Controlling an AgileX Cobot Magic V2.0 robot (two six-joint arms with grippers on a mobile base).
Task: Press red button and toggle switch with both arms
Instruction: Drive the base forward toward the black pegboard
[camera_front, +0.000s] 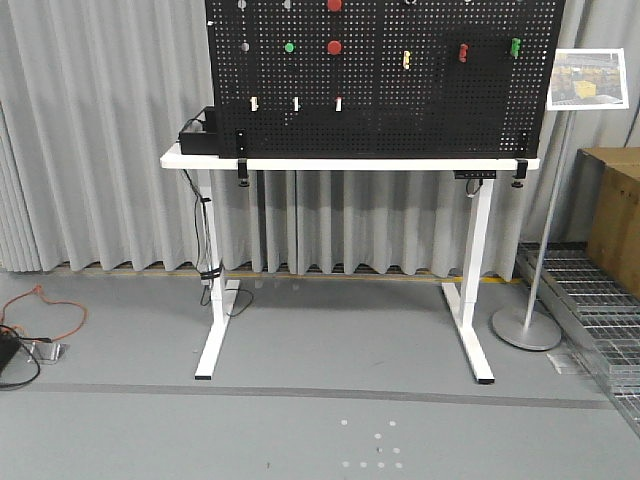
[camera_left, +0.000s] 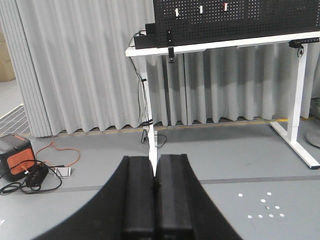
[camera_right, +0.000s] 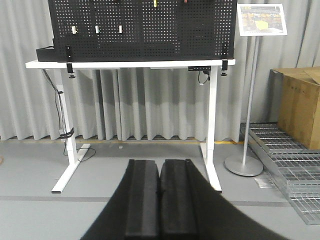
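Note:
A black pegboard (camera_front: 380, 110) stands on a white table (camera_front: 200, 158), far ahead of both arms. It carries a round red button (camera_front: 334, 47), with a second red one (camera_front: 334, 4) cut by the top edge. Below them sit three small white toggle switches (camera_front: 296, 103), also showing in the left wrist view (camera_left: 201, 9) and the right wrist view (camera_right: 97, 28). My left gripper (camera_left: 155, 159) is shut and holds nothing, low over the floor. So is my right gripper (camera_right: 159, 162). Neither arm shows in the front view.
The board also has a green button (camera_front: 290, 47), a yellowish switch (camera_front: 406, 59), a red switch (camera_front: 463, 52) and a green one (camera_front: 515, 46). A sign stand (camera_front: 527, 325), a cardboard box (camera_front: 615, 215) and metal grates (camera_front: 600, 320) are right. Orange cable (camera_front: 40, 305) lies left.

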